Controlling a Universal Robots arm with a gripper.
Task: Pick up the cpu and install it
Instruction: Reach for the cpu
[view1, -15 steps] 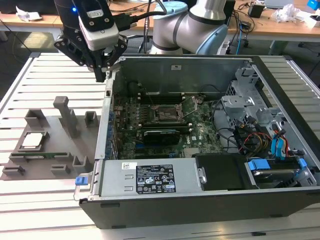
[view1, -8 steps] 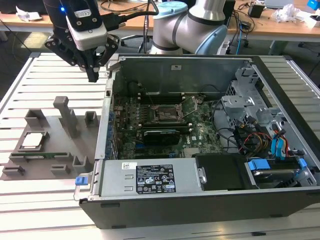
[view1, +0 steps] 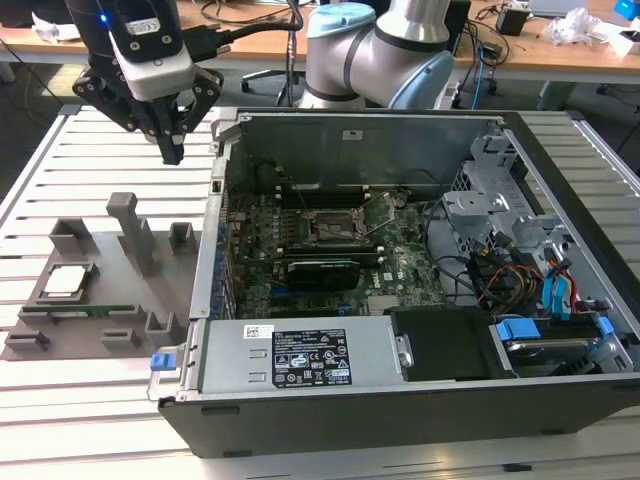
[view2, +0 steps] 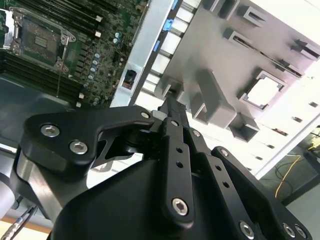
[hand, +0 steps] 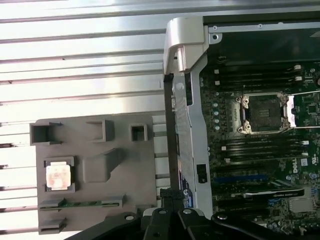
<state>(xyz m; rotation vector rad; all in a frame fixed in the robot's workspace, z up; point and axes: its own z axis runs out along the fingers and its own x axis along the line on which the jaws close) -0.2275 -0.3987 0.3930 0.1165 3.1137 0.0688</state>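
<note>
gripper (view2: 169, 102): my fingers were pinched together, holding nothing, above fixture (view1: 112, 290) near case (view1: 400, 140).
cpu (view1: 64, 281): lay in fixture pocket, well apart from my gripper.
socket (view1: 335, 228): frame stood open inside case.

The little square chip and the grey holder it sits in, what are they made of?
The small square silvery cpu looks like metal on top: it gleams pale, with a tan rim, perhaps circuit board. The flat grey fixture plate looks like matt plastic: dull, even grey, no shine.
</note>
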